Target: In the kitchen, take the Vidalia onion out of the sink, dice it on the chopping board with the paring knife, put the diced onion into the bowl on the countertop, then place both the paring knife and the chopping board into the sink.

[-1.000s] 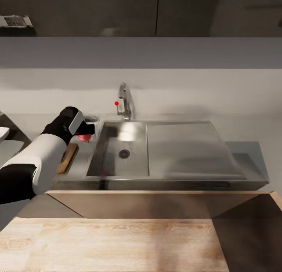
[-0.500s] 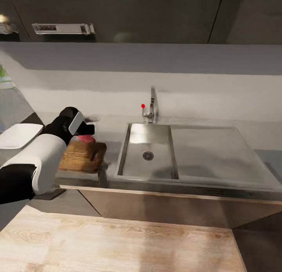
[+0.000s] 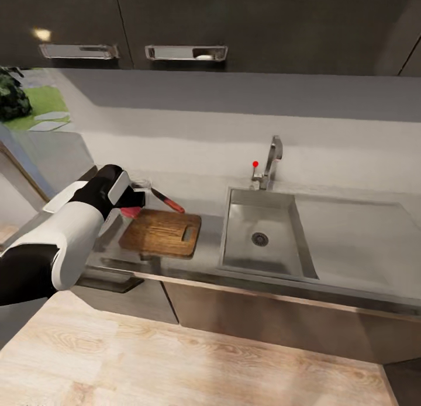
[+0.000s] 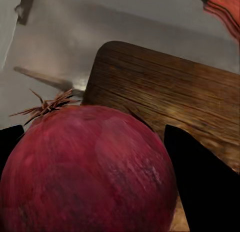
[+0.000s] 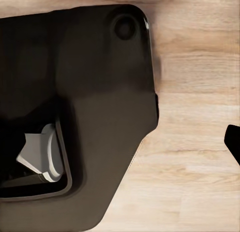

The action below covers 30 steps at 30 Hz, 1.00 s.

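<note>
Chopping board [image 3: 162, 233] lies on the countertop [image 3: 207, 266], left of the sink [image 3: 264, 237]. Paring knife [image 3: 166, 201] lies just behind the board's far edge. Vidalia onion [image 3: 130, 211], between the left gripper's [image 3: 135, 203] fingers, is above the board's left end.

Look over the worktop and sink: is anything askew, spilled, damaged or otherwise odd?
Nothing looks spilled or damaged. The chopping board lies flat on the countertop, the paring knife rests at its far edge, and the sink basin holds nothing. The Vidalia onion is whole, held in the left gripper above the board.
</note>
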Available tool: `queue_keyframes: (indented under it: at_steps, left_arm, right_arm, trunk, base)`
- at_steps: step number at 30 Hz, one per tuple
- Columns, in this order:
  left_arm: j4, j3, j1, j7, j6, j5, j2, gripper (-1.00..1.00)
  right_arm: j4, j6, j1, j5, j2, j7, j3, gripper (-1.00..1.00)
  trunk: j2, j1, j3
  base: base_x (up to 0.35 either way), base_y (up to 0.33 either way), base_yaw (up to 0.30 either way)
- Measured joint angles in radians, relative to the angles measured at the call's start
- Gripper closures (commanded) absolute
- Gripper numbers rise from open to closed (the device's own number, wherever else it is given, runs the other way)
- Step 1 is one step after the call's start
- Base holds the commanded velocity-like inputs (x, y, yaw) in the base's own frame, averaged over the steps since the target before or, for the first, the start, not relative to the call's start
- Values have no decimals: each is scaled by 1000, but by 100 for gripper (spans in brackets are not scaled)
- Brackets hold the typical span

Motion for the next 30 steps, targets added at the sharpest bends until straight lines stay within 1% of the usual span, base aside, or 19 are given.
queue_keyframes:
  at_steps: [6, 12, 16, 18, 22, 30]
  left_arm:
    - [17, -10, 0, 0, -1, -1, -14, 100]
    - [19, -17, 0, 0, -1, -2, -18, 100]
    - [30, -18, 0, -1, 0, -2, -20, 100]
    - [41, -18, 0, -1, -1, 1, -29, 100]
    - [56, -18, 0, -2, -1, -1, -40, 100]
    - [89, -18, 0, 0, 0, -2, -44, 100]
  right_arm:
    - [0, 0, 0, -1, 0, 0, -1, -100]
    - [0, 0, 1, -2, 0, 0, -1, -100]
    - [0, 0, 0, -2, 0, 1, -1, -100]
    - [0, 0, 0, -2, 0, 1, -1, -100]
    - [0, 0, 0, -2, 0, 1, -1, -100]
    - [0, 0, 0, -3, 0, 1, -1, -100]
  trunk:
    - [0, 0, 4]
    - [0, 0, 7]
    - [0, 0, 11]
    - [0, 0, 13]
    - [0, 0, 18]
    - [0, 0, 27]
  base:
    - [93, 296, 31]
    - [91, 264, -139]
    - [25, 70, -209]
    - [7, 20, -212]
    - [2, 7, -213]
    - [0, 1, -214]
